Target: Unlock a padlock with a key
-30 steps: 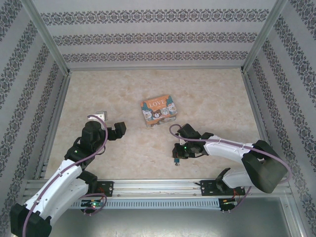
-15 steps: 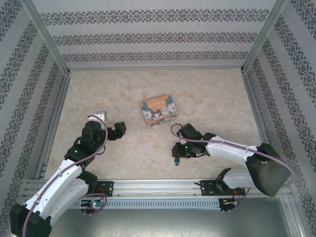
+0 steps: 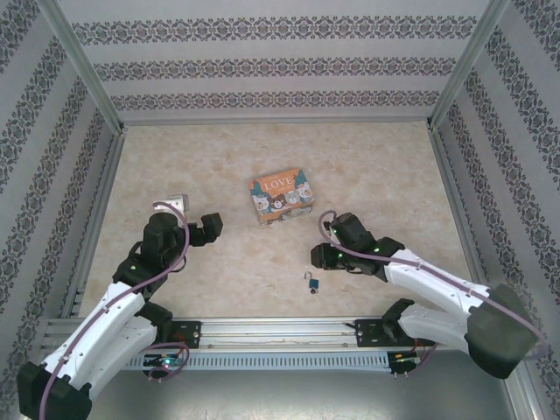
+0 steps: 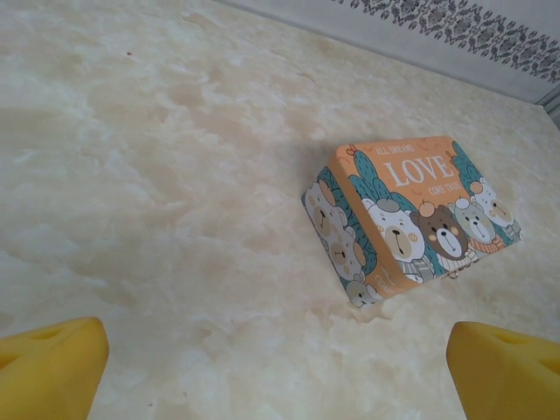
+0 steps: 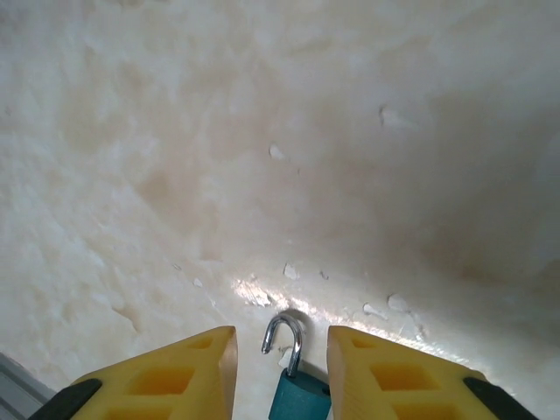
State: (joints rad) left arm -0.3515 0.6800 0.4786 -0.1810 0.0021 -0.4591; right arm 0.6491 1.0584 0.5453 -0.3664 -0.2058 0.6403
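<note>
The padlock (image 3: 311, 281), tiny with a teal body, lies on the marble table near the front middle. In the right wrist view the padlock (image 5: 299, 395) sits between my yellow fingers (image 5: 188, 367) with a gap on each side. Its silver shackle (image 5: 288, 336) is swung open on one leg. My right gripper (image 5: 282, 350) is open, and from above the right gripper (image 3: 320, 255) hangs just beyond the padlock. The key is hidden: the padlock's lower end is cut off. My left gripper (image 3: 210, 229) is wide open and holds nothing, its fingertips (image 4: 48, 367) over bare table.
An orange "LOVE" box (image 3: 281, 199) with cartoon bears stands at the table's middle; the box (image 4: 411, 219) lies ahead of the left gripper. Patterned walls and metal frame posts (image 3: 87, 79) enclose the table. A rail (image 3: 280, 328) runs along the near edge.
My right gripper has opened and drawn back up and to the right. The padlock, which was in its jaws, now lies free on the table. The left arm has not moved.
</note>
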